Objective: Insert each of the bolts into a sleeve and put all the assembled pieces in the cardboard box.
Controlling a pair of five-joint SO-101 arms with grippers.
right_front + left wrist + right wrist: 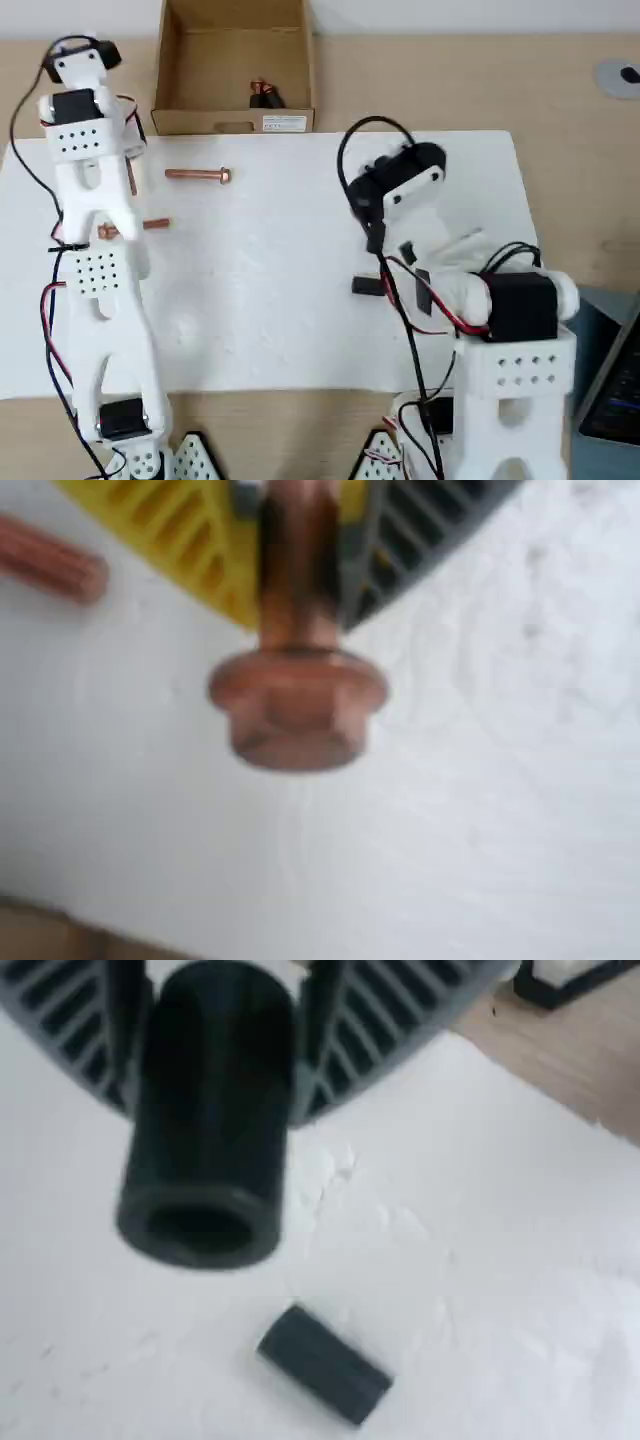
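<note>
Bolts come first. One copper-coloured held bolt [297,705] sits in the left claw [300,590], which is clenched on its shaft between a yellow finger [170,540] and a dark grey one. The flanged hex head sticks out past the fingertips, above the white mat [480,810]. From overhead this bolt [152,225] is at the left of the frame, hanging down from the left claw. A loose bolt [197,175] lies flat on the mat to the right of it, apart from it, with its head at the right-hand end. Its threaded tip also pokes into the upper left corner of the left wrist view.

The right claw [215,1090] is closed on a black held sleeve [205,1150]. The dark ribbed fingers press on either side, and the open bore is turned toward the camera. Below it in that frame a loose sleeve [322,1360] lies on its side on the mat, not touching anything. In the overhead view that sleeve [366,286] rests right of centre, just beside the right arm's cables.

At the top of the overhead frame the cardboard box [232,122] stands open on the wooden table [560,90], just past the mat's upper edge. Inside it, toward the lower right, lies an assembled piece [265,94] — copper and black together.
</note>
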